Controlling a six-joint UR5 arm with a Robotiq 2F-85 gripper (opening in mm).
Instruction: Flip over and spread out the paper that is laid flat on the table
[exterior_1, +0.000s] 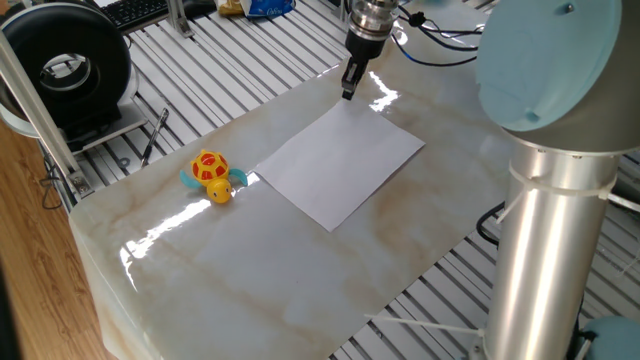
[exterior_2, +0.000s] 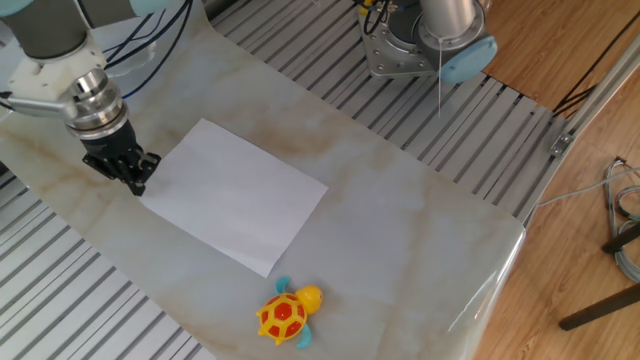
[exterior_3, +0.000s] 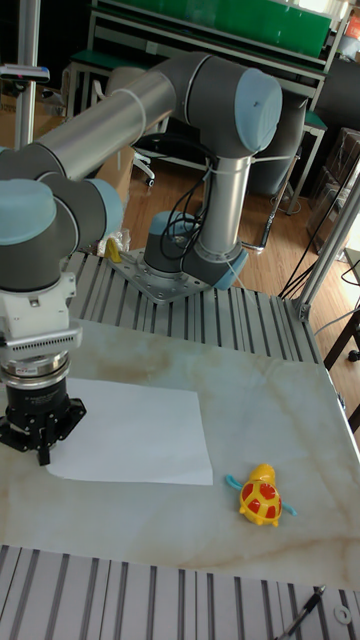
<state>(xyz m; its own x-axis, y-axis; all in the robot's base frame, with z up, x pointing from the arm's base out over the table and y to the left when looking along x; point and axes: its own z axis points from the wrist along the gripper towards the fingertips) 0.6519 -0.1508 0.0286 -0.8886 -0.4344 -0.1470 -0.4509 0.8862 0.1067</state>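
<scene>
The paper (exterior_1: 340, 162) (exterior_2: 236, 194) (exterior_3: 130, 432) is a plain white sheet lying flat on the marble table (exterior_1: 250, 270) (exterior_2: 400, 210). My gripper (exterior_1: 347, 94) (exterior_2: 137, 184) (exterior_3: 41, 455) points straight down at the sheet's corner at the far end of the long edge nearest the turtle. Its fingers are closed together and pinch that corner right at the table surface. Apart from that corner, the sheet rests flat with no fold.
A yellow-orange toy turtle (exterior_1: 212, 176) (exterior_2: 285, 314) (exterior_3: 262, 497) sits on the table a short way off the paper's opposite side. Grey ribbed aluminium frame (exterior_2: 480, 110) surrounds the slab. The robot's base column (exterior_1: 545, 240) stands at one table edge.
</scene>
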